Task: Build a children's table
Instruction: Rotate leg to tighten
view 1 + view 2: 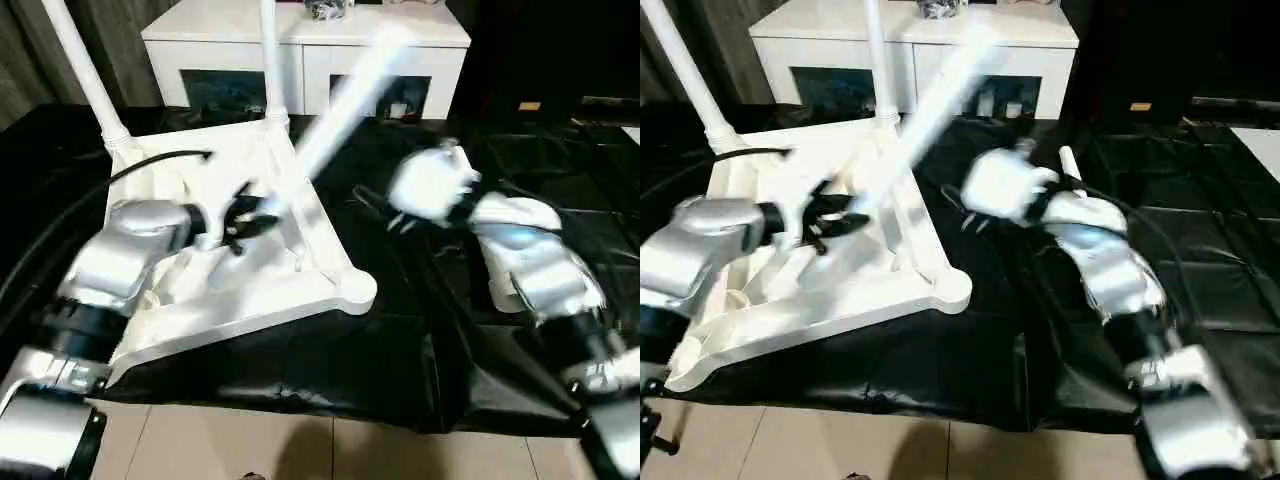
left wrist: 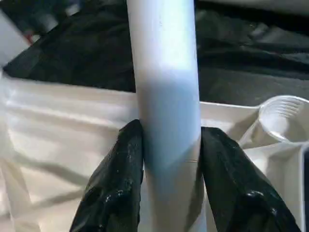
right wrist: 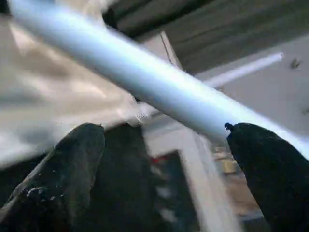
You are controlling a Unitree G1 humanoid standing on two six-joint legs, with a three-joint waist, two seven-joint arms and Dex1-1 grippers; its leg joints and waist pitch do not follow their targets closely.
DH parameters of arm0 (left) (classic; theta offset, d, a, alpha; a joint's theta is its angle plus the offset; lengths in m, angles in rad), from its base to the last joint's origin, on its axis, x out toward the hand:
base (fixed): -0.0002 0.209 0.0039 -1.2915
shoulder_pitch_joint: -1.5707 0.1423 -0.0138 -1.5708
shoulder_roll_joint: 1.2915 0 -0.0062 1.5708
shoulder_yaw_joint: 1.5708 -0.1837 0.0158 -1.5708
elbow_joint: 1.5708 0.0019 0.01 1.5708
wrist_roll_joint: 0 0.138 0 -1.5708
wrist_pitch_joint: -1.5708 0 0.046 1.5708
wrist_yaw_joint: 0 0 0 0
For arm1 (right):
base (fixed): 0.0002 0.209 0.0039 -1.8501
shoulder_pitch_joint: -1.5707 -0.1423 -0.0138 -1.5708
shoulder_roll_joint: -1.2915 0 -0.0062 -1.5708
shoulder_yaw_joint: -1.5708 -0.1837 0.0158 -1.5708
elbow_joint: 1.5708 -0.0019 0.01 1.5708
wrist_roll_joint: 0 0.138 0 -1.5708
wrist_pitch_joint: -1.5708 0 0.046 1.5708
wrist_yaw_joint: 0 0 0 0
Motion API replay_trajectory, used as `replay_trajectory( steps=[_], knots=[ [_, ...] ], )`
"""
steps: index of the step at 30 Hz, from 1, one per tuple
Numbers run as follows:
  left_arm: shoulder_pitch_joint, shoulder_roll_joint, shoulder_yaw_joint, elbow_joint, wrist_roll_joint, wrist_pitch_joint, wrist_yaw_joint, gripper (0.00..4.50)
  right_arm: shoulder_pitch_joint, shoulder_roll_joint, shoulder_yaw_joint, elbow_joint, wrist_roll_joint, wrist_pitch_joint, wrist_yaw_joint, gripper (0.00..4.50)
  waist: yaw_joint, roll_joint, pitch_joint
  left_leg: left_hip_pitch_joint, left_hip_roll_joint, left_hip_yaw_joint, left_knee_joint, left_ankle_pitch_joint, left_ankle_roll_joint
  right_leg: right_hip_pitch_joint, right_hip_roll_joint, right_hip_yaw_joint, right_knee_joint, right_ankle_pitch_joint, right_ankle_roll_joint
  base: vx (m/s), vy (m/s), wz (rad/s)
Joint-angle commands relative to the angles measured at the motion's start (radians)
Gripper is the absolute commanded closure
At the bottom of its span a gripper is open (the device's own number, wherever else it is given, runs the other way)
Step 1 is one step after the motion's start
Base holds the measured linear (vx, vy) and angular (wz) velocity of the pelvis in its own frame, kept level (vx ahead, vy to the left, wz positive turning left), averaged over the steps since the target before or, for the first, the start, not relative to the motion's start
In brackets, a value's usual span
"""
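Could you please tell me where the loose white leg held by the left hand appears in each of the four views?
Left eye view: loose leg slants up from the left hand.
Right eye view: upper centre.
Left wrist view: upright between the black fingers.
Right wrist view: diagonal across the frame.
Shared landmark: the upturned tabletop.

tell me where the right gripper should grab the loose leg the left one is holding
On the bare tube above the left gripper, toward the free end of the leg, coming from the right side with fingers straddling it: the shaft is round, slanted and open there.
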Motion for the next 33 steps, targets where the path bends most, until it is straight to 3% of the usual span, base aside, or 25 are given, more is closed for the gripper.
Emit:
replay_trajectory(
  steps=[1,2,4,6,13,25,33],
  knots=[
    [-0.03,0.019,-0.024,-0.034,0.02,-0.004,-0.021,2.94,-0.036,-0.015,0.035,0.034,-0.085,-0.028,-0.072,0.0,-0.008,0.001,-0.066,0.026,0.05,-0.028,-0.068,-0.172,-0.002,0.055,-0.053,0.046,-0.055,-0.124,-0.247,0.0,0.0,0.0],
    [-0.038,0.032,-0.042,-0.043,0.043,-0.005,-0.039,2.94,-0.07,-0.021,0.066,0.099,-0.161,-0.05,-0.136,0.0,-0.011,0.001,-0.067,0.024,0.048,-0.029,-0.066,-0.174,0.0,0.057,-0.052,0.046,-0.052,-0.117,-0.248,0.0,0.0,0.0],
    [-0.04,0.04,-0.052,-0.051,0.057,-0.004,-0.051,2.94,-0.087,-0.024,0.082,0.134,-0.201,-0.056,-0.172,0.0,-0.016,-0.003,-0.066,0.023,0.047,-0.028,-0.066,-0.175,0.003,0.058,-0.051,0.046,-0.053,-0.112,-0.25,0.0,0.0,0.0],
    [-0.043,0.057,-0.068,-0.07,0.079,0.004,-0.067,2.94,-0.124,-0.029,0.117,0.202,-0.27,-0.045,-0.253,0.0,-0.026,0.0,-0.067,0.021,0.047,-0.03,-0.065,-0.165,0.003,0.06,-0.05,0.045,-0.05,-0.1,-0.258,0.0,0.0,0.0],
    [-0.05,0.11,-0.105,-0.115,0.135,0.009,-0.087,2.94,-0.191,-0.028,0.176,0.352,-0.357,-0.008,-0.349,0.0,-0.037,0.0,-0.068,0.019,0.048,-0.028,-0.061,-0.169,0.012,0.062,-0.047,0.045,-0.046,-0.067,-0.273,0.0,0.0,0.0],
    [-0.06,0.195,-0.155,-0.216,0.202,0.02,-0.179,2.95,-0.221,-0.004,0.219,0.528,-0.394,-0.036,-0.415,0.99,-0.048,0.005,-0.067,0.02,0.048,-0.028,-0.059,-0.189,0.005,0.062,-0.047,0.045,-0.044,-0.056,-0.287,0.0,0.0,0.0],
    [-0.078,0.193,-0.153,-0.255,0.2,0.033,-0.214,2.95,-0.224,0.006,0.226,0.572,-0.388,-0.063,-0.428,1.65,-0.05,0.008,-0.066,0.019,0.047,-0.028,-0.058,-0.214,-0.002,0.062,-0.045,0.044,-0.043,-0.068,-0.29,0.0,0.0,0.0]
  ],
)
